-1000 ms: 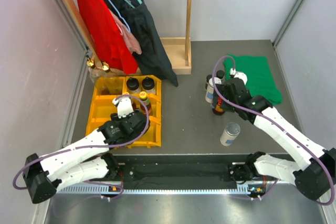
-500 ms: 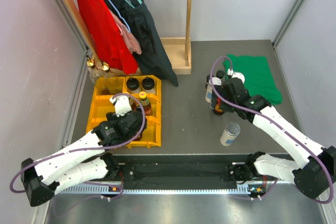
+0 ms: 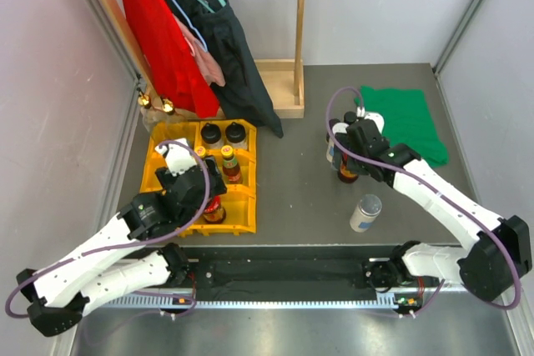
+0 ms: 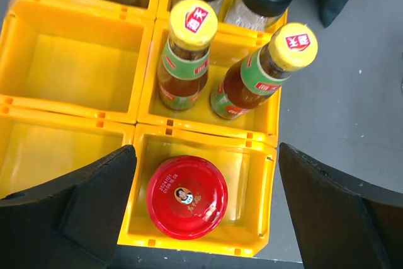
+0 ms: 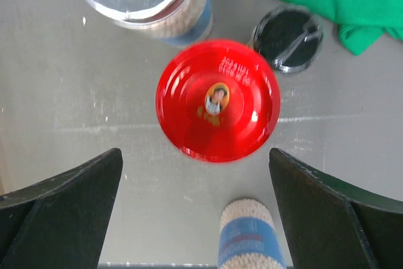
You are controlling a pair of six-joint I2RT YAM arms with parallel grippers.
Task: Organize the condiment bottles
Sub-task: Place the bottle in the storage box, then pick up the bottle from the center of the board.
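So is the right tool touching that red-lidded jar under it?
Apart. Right wrist view shows bare table between the red-lidded jar and the open right tool, both sides.

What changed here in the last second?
The left arm rose, uncovering a red-lidded jar in the yellow tray's near-right compartment; its jaws are open. The right arm hovered above a second red-lidded jar. The yellow-capped sauce bottles and silver-lidded canister stayed put.

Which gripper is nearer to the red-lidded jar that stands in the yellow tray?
Left. The left gripper hangs open just above the red-lidded jar in the yellow tray; the right gripper is far across the table, over a second red jar.
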